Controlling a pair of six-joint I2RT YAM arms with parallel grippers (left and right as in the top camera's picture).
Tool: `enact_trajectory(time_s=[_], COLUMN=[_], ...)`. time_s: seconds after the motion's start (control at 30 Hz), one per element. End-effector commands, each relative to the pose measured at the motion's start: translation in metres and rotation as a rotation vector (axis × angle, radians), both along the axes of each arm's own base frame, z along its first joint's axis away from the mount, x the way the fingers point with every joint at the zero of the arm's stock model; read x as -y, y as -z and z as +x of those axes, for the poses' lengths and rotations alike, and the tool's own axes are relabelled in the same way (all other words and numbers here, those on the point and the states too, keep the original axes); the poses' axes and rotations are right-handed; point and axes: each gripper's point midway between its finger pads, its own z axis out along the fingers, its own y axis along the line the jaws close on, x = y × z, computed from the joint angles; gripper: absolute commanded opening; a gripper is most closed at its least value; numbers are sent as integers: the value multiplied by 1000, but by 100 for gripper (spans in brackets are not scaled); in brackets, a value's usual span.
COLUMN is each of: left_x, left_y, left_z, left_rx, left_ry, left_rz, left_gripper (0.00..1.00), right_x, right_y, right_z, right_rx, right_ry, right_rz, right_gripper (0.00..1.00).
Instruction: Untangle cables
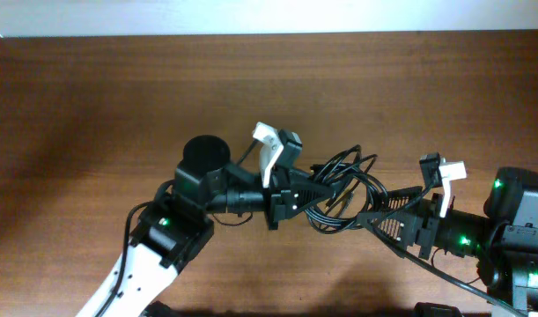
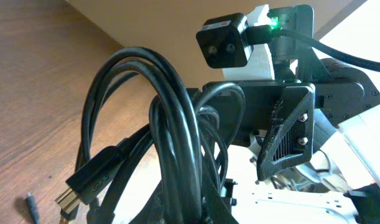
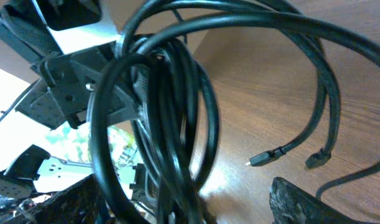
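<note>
The cables [image 1: 341,180] are a tangled bundle of black loops held above the wooden table between my two arms. My left gripper [image 1: 302,192] is shut on the bundle; in the left wrist view the loops [image 2: 171,124] rise from its jaws [image 2: 190,208]. A gold-tipped plug [image 2: 74,190] hangs at the left, and a small plug end [image 2: 31,208] hangs above the table. My right gripper [image 1: 371,217] is open, its fingers [image 3: 186,202] wide apart with cable loops [image 3: 171,118] passing between them. Two plug ends [image 3: 267,157] [image 3: 318,158] hang above the wood.
The brown table [image 1: 92,106] stretches out to the left and back, with its far edge by a white wall [image 1: 251,16]. The two arms are close together at centre right. The right arm's wrist camera [image 2: 224,40] faces the left gripper.
</note>
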Motion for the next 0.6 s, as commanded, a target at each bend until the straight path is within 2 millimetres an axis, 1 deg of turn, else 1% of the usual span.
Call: enact_trajectory(time_s=[0.0, 0.03, 0.1, 0.2, 0.27, 0.37, 0.4, 0.43, 0.47, 0.53, 0.57], left_x=[7, 8, 9, 17, 23, 25, 25, 25, 25, 24, 22], left_y=[-4, -2, 1, -8, -11, -10, -10, -10, -10, -10, -10], left_z=[-4, -1, 0, -8, -13, -12, -12, -12, -11, -10, -7], left_rx=[-37, -45, -52, -7, 14, 15, 15, 16, 16, 20, 20], left_ry=[76, 76, 75, 109, 116, 102, 101, 101, 101, 97, 88], left_rz=[-32, -30, -26, -52, -61, -56, -56, -56, -56, -56, -56], left_gripper=[0, 0, 0, 0, 0, 0, 0, 2, 11, 82, 98], right_x=[-1, -1, -1, -1, -1, -1, -1, -1, -1, 1, 1], right_y=[-5, -5, -5, -5, -5, -4, -4, -4, -4, -1, -1], right_z=[-2, -2, -2, -2, -2, -2, -2, -2, -2, 1, 1], right_rx=[25, 25, 25, 25, 25, 25, 25, 24, 24, 18, 19], right_ry=[-17, -17, -17, -16, -16, -16, -16, -16, -15, 4, 7], right_rz=[13, 13, 13, 13, 13, 13, 13, 13, 12, -5, -8], right_gripper=[74, 71, 69, 63, 49, 14, 5, 4, 4, 4, 4])
